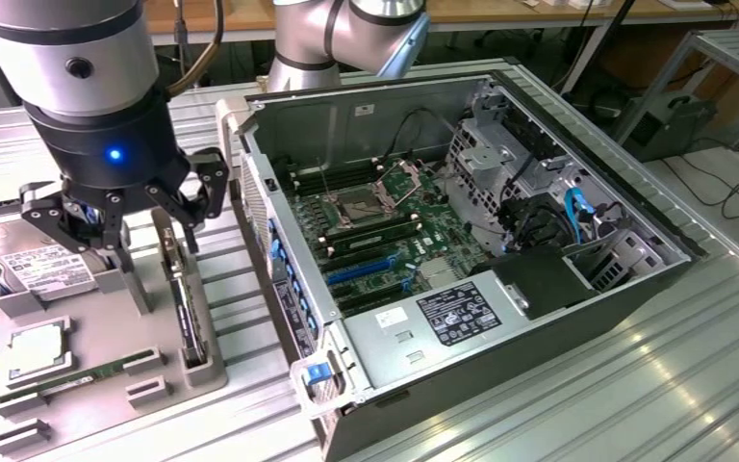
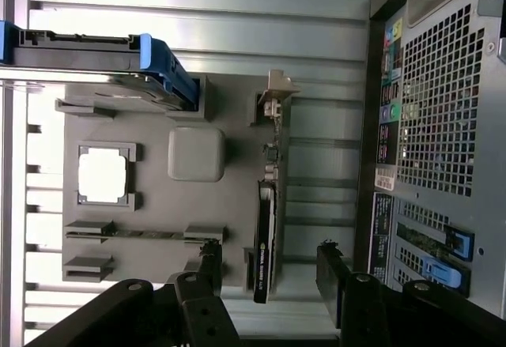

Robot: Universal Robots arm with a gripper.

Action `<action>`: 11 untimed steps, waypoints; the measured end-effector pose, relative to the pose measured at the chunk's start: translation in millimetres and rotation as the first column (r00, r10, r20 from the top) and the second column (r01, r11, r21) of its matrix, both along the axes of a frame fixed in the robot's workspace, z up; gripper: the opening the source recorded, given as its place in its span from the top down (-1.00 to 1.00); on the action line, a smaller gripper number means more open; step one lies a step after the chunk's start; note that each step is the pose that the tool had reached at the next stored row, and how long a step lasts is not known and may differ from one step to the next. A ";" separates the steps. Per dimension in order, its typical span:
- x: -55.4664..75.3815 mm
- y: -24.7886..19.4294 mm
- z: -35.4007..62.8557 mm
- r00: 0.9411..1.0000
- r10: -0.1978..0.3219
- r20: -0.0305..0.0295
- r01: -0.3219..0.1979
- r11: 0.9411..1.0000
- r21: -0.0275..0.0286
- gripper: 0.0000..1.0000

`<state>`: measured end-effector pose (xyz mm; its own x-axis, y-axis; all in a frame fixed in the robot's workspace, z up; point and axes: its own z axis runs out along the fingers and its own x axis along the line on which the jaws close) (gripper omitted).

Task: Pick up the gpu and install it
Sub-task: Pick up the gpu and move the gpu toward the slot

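Observation:
The gpu [image 1: 188,313] is a thin dark card that stands on its edge in a slot of the grey holder tray [image 1: 100,322], left of the open computer case [image 1: 472,221]. My gripper [image 1: 151,236] hangs open above the card's middle, one finger on each side. In the wrist view the gpu [image 2: 267,205] runs straight between my two black fingers [image 2: 328,268], with its silvery bracket [image 2: 275,94] at the far end. My gripper [image 2: 269,264] straddles the card and touches nothing.
The tray also holds a hard drive [image 1: 36,260], a square processor [image 1: 36,348] and a green memory stick [image 1: 74,378]. Inside the case, the motherboard's blue slots [image 1: 363,272] lie exposed. The case's rear panel [image 2: 435,126] is close beside the tray.

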<state>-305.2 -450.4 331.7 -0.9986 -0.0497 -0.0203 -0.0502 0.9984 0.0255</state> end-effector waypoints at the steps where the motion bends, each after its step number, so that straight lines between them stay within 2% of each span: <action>1: 0.0 0.0 -0.6 1.000 0.000 0.000 0.000 1.000 0.000 -0.20; 11: 0.0 0.0 -7.7 1.000 0.000 0.000 0.000 1.000 -0.001 -0.20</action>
<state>-305.2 -450.4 324.0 -0.9986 -0.0497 -0.0203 -0.0502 0.9984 0.0248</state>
